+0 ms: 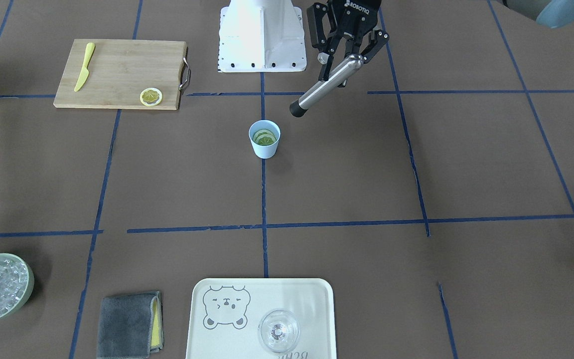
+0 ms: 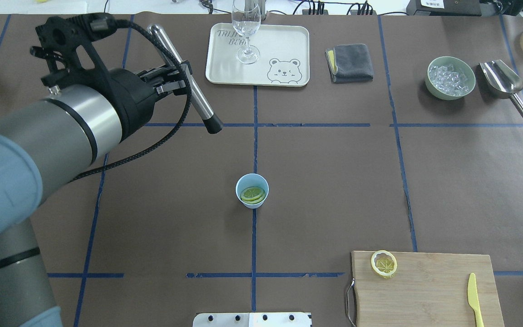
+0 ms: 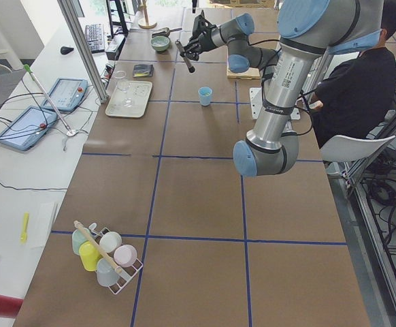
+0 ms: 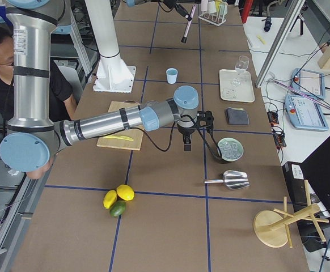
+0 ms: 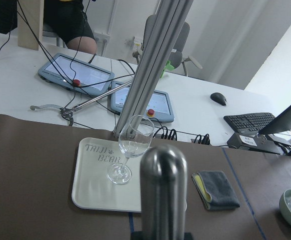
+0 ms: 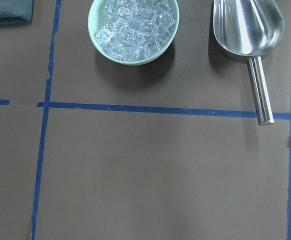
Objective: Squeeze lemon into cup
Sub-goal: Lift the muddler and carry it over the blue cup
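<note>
At table centre the light-blue cup (image 1: 264, 148) stands upright, with two lemon slices (image 1: 264, 137) lying inside it. One more lemon slice (image 1: 151, 96) lies flat on the wooden cutting board (image 1: 117, 70), near the handle end and well apart from the yellow knife (image 1: 83, 67). Left end effector (image 1: 348, 62) is raised above the table away from the cup. Its fingers are clamped on a steel muddler (image 1: 324, 87), tilted down with the black tip toward the cup, not touching it. Right end effector (image 4: 187, 139) hangs near the green ice bowl (image 4: 231, 148) and metal scoop (image 6: 248, 25); it is open. Wine glass (image 2: 246, 22) stands on the bear tray (image 2: 284, 41).
</note>
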Action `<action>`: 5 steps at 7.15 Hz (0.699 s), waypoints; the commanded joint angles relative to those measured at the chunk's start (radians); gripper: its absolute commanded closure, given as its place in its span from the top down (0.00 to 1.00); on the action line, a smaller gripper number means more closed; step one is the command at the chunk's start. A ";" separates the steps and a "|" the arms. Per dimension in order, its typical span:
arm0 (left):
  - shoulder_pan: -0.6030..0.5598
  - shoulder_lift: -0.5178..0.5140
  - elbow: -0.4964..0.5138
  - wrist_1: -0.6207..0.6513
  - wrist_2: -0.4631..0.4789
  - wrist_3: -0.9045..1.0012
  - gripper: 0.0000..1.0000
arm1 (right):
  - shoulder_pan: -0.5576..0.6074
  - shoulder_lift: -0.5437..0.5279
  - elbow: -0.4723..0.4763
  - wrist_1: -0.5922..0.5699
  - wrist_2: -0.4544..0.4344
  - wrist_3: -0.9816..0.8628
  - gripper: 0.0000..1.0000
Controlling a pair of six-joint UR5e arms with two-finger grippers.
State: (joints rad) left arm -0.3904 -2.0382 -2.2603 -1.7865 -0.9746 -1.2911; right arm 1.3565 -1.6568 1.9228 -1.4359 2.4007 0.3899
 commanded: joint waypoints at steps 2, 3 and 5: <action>0.209 0.053 0.056 0.006 0.261 -0.153 0.00 | 0.001 -0.021 0.018 0.000 0.000 0.001 1.00; 0.243 0.050 0.085 0.004 0.289 -0.162 0.00 | 0.001 -0.023 0.025 0.000 0.000 0.006 1.00; 0.255 -0.037 0.192 0.002 0.290 -0.162 0.00 | 0.001 -0.023 0.028 0.000 0.002 0.010 1.00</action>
State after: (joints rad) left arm -0.1480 -2.0240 -2.1315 -1.7834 -0.6905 -1.4491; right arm 1.3575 -1.6792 1.9491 -1.4358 2.4017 0.3983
